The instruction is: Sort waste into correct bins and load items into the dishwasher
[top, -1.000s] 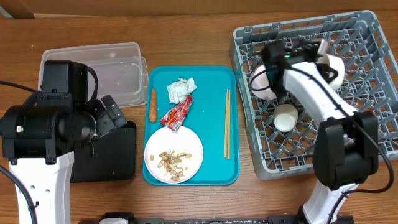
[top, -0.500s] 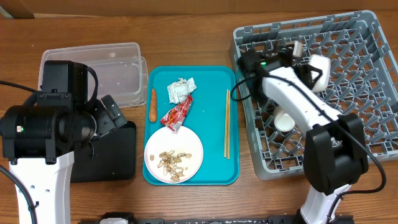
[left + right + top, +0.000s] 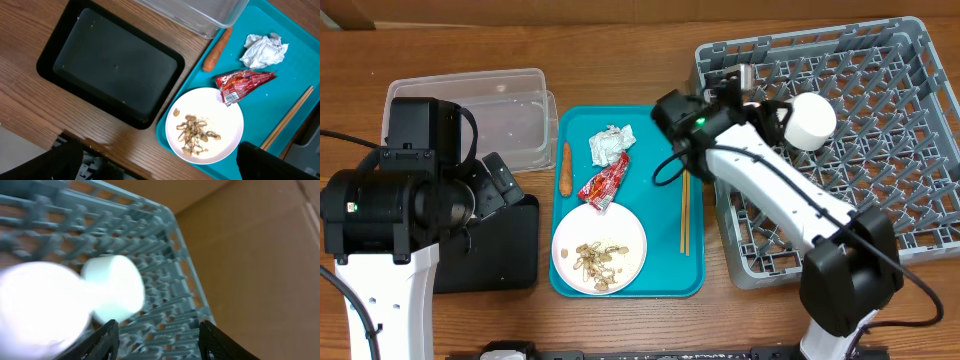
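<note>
On the teal tray (image 3: 660, 270) lie a crumpled napkin (image 3: 611, 145), a red wrapper (image 3: 605, 183), a carrot (image 3: 565, 168), chopsticks (image 3: 685, 200) and a white plate (image 3: 625, 235) with tan scraps (image 3: 597, 260). The left wrist view shows the same napkin (image 3: 263, 50), wrapper (image 3: 243, 82), carrot (image 3: 217, 50) and scraps (image 3: 195, 132). My left gripper (image 3: 160, 170) is open and empty above the table edge. My right gripper (image 3: 162, 342) is open and empty at the grey rack's (image 3: 880, 200) left side, facing a white cup (image 3: 115, 295) and a blurred white dish (image 3: 35, 310).
The clear tub (image 3: 490, 115) stands at the back left, and the black tray (image 3: 110, 65) lies in front of it, beside the teal tray. The left arm (image 3: 400, 200) hangs over the table's left side. A brown cardboard wall (image 3: 260, 255) stands behind the rack.
My right arm has swung left from the middle of the rack to its left edge, near the chopsticks. A white dish stays behind in the rack. The left arm has not moved.
</note>
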Controlling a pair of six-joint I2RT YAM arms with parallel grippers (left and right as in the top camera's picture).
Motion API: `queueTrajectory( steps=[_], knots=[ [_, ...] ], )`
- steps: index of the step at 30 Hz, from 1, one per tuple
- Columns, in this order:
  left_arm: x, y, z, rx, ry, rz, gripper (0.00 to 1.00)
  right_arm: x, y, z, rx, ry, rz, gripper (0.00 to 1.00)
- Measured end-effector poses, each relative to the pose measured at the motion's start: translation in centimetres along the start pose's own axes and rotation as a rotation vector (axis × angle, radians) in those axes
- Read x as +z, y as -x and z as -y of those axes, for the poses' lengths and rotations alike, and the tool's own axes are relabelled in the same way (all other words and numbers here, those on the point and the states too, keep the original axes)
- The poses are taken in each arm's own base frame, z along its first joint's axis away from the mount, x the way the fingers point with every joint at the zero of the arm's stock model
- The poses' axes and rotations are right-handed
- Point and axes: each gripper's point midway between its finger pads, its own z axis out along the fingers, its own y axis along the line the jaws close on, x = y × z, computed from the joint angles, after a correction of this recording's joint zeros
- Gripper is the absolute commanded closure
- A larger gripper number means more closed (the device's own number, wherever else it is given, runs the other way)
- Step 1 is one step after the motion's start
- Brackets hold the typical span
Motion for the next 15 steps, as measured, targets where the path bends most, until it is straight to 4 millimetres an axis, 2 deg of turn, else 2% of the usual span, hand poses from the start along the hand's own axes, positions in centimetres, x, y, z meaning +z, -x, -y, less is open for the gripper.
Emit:
queueTrajectory(
  steps=[4, 5, 6, 8, 10, 12, 15],
  knots=[
    [0.0, 0.0, 0.0, 0.000, 0.000, 0.000, 0.00, -4.3, 1.0, -0.4, 0.073, 0.191, 0.021, 0.43],
    [0.0, 0.0, 0.0, 0.000, 0.000, 0.000, 0.00, -5.6, 1.3, -0.3, 0.107, 0.257, 0.028, 0.34],
    [0.0, 0.0, 0.0, 0.000, 0.000, 0.000, 0.00, -7.1, 1.7, 0.1, 0.149, 0.336, 0.035, 0.32],
    [0.0, 0.0, 0.0, 0.000, 0.000, 0.000, 0.00, -9.7, 2.3, 1.5, 0.228, 0.471, 0.054, 0.24],
    [0.0, 0.0, 0.0, 0.000, 0.000, 0.000, 0.00, -11.9, 2.8, 3.4, 0.318, 0.607, 0.075, 0.09],
    [0.0, 0.0, 0.0, 0.000, 0.000, 0.000, 0.00, -13.8, 3.3, 5.4, 0.404, 0.727, 0.098, 0.05],
    [0.0, 0.0, 0.0, 0.000, 0.000, 0.000, 0.00, -16.6, 3.6, 7.7, 0.473, 0.914, 0.125, 0.06]
  ],
)
